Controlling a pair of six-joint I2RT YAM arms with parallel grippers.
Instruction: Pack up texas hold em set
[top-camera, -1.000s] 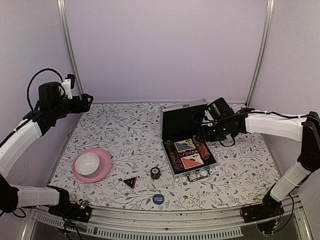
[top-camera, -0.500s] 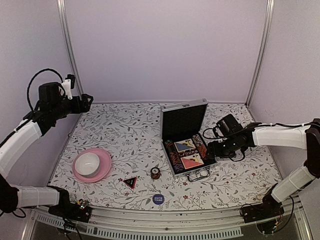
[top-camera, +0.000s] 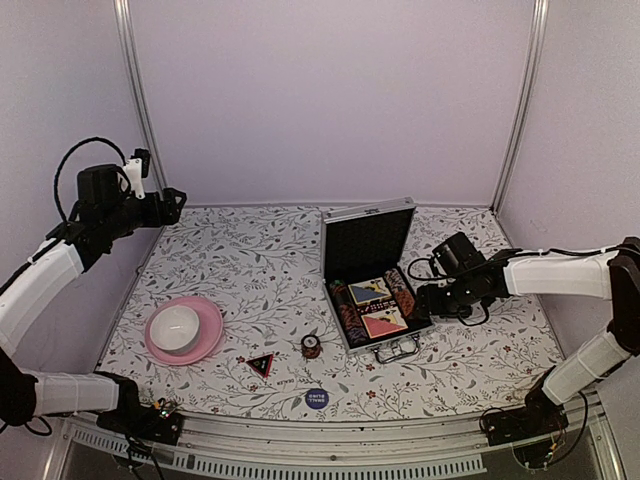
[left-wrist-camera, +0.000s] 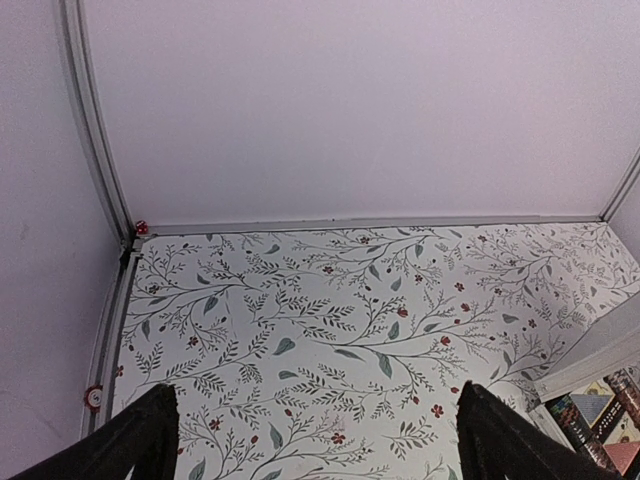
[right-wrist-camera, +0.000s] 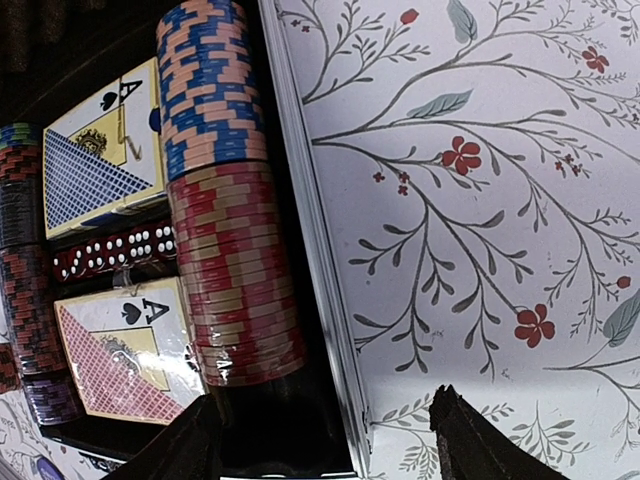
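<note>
The silver case (top-camera: 343, 304) lies open mid-table with its lid (top-camera: 367, 240) upright. In it lie two card decks (right-wrist-camera: 102, 150), rows of striped chips (right-wrist-camera: 235, 270) and red dice. My right gripper (top-camera: 427, 300) is open, low over the case's right wall (right-wrist-camera: 315, 250), one finger inside and one outside. A red-black triangle (top-camera: 261, 363), a small round stack of chips and a blue disc (top-camera: 316, 398) lie loose on the table in front of the case. My left gripper (top-camera: 172, 205) is open and empty, high at the far left.
A pink plate (top-camera: 208, 333) with a white bowl (top-camera: 175, 326) sits at front left. Metal frame posts (top-camera: 136, 90) stand at the back corners, and a rail runs along the table's near edge.
My right gripper has come down and forward from beside the lid to the case's right wall. The left arm has not moved.
</note>
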